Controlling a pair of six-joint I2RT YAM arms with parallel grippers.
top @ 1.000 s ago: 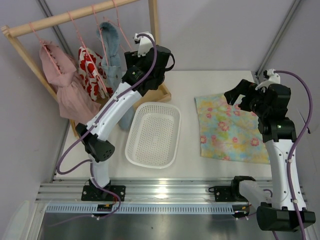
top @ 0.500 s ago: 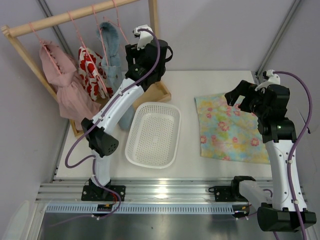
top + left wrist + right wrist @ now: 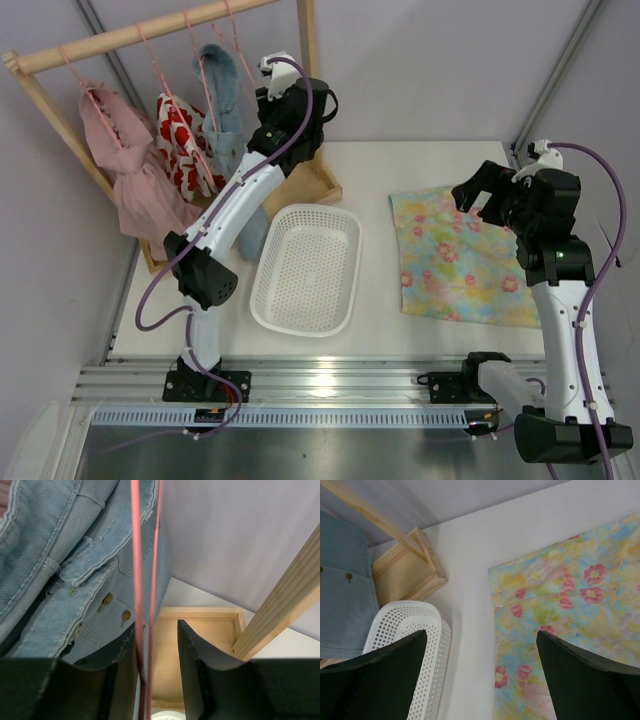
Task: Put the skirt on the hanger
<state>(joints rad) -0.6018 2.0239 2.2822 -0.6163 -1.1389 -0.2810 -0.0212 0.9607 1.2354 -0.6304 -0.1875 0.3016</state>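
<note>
Pale lilac walls (image 3: 430,70) enclose a white table (image 3: 375,262) bearing a wooden rack (image 3: 120,38).

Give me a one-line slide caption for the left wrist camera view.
Left gripper, jaws open, straddles the pink hanger wire beside a denim garment, wooden rack post at right.

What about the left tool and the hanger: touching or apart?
Cannot tell. Left wrist view: the hanger runs inside the left tool, tight along one finger, with no plain contact or gap.

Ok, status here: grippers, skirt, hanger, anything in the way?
Left gripper open, hanger wire between jaws. Right gripper open above skirt, flat on table. Denim garment hangs beside hanger.
</note>
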